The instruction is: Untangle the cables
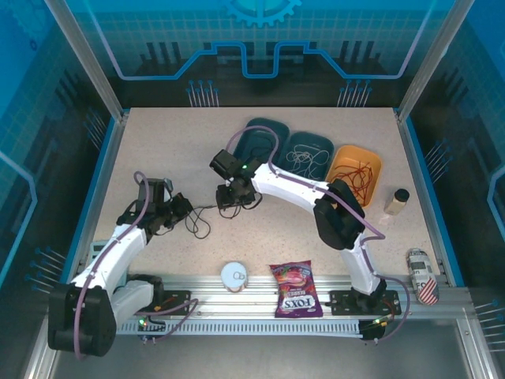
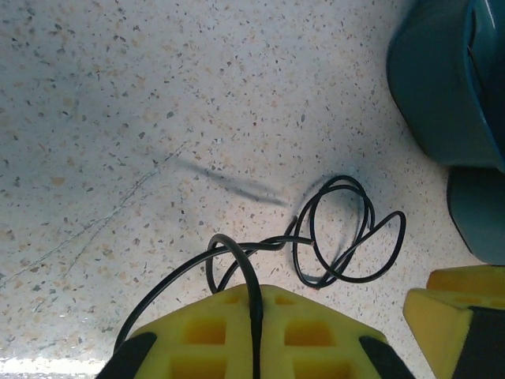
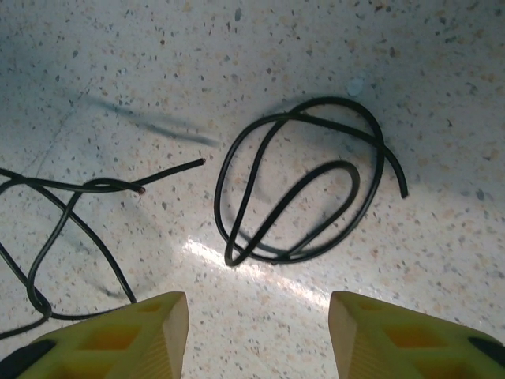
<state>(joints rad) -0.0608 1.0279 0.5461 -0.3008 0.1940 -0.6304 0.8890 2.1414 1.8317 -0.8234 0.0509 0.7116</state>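
Speckled beige tabletop, matt and terrazzo-like, edged in blue and enclosed by translucent blue panels on aluminium posts. Landmark: the glossy purple sweet bag at the near edge. Beyond it, along the far side, stand three smooth, round-cornered plastic trays: a dark teal tray, a second teal tray holding the pale cable in fine loops, and, furthest right, an orange tray holding the red cable. Just left of the bag lies a white disc; to its right, a patterned can; beyond and right, a small dark-capped bottle. Beyond and left of the bag, the black cable lies on the bare surface between the two grippers. From above this cable is a thin scribble and the grip is too small to read. The left wrist view resolves it: the left gripper, its yellow ribbed fingers pressed together, pinches the cable, which rises from the seam, arches, and runs into round loops. In the right wrist view, the right gripper has its fingers parted, with nothing between them, near a flattened black coil; left of that coil lie two cut ends, copper-tipped.
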